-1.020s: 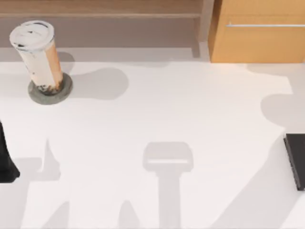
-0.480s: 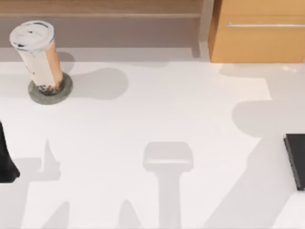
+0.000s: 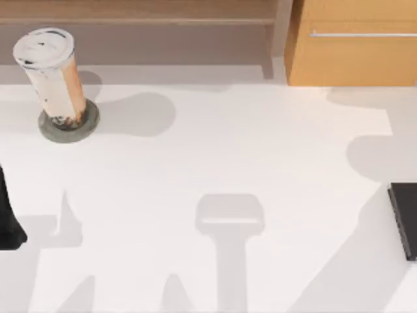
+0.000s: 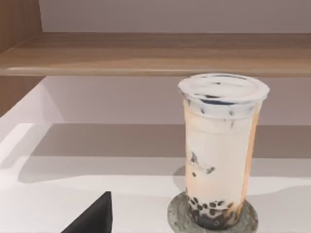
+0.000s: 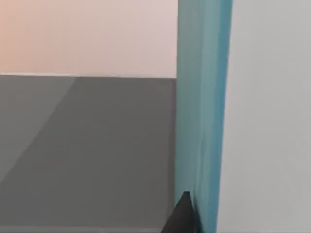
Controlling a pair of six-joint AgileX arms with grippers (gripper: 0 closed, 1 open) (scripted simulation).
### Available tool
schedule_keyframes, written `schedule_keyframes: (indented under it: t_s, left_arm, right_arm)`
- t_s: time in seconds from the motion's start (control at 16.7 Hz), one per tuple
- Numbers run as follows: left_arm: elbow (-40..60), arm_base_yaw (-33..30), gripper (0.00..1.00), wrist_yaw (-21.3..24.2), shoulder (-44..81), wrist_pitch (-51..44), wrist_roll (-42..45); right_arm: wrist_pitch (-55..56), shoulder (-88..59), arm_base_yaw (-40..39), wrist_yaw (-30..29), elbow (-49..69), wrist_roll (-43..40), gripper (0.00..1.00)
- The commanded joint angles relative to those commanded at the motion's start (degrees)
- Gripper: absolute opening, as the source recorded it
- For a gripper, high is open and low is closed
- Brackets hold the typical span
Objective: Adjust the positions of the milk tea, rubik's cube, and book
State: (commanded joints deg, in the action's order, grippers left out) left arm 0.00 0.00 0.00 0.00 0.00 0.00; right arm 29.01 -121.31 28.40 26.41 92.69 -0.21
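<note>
Matt white table (image 3: pixel 215 156), wood-grain cabinet (image 3: pixel 352 59), glossy plastic-looking milk tea (image 4: pixel 221 150), smooth teal book (image 5: pixel 201 121)

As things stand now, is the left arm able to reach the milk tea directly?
Probably yes. The milk tea stands upright on a grey disc at the table's far left, and the left wrist view faces it across bare white table with nothing between.

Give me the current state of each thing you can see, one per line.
Tall white and orange-brown milk tea cup: upright, lid on, standing on the disc.
Flat grey round disc: flat on the table's far left, under the cup.
Light blue-teal book: close before the right wrist camera.
Black flat slab: lying at the table's right edge.
</note>
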Motion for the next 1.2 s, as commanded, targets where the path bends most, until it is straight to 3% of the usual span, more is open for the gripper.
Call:
schedule_keyframes:
  t_s: [0.36,0.54,0.84,1.2]
  left_arm:
    - [0.00,0.00,1.00,0.00,0.00,0.00,0.00]
    - [0.00,0.00,1.00,0.00,0.00,0.00,0.00]
    - [0.00,0.00,1.00,0.00,0.00,0.00,0.00]
    - [0.00,0.00,1.00,0.00,0.00,0.00,0.00]
  right_arm:
    - [0.04,0.67,-0.11,-0.22,-0.19,0.64,0.00]
    - [0.42,5.97,-0.42,-1.97,-2.59,5.83,0.00]
    - [0.49,23.47,-2.11,-6.12,-14.99,24.06,0.00]
    - [-0.31,46.41,-5.44,-10.42,-41.13,50.85,0.00]
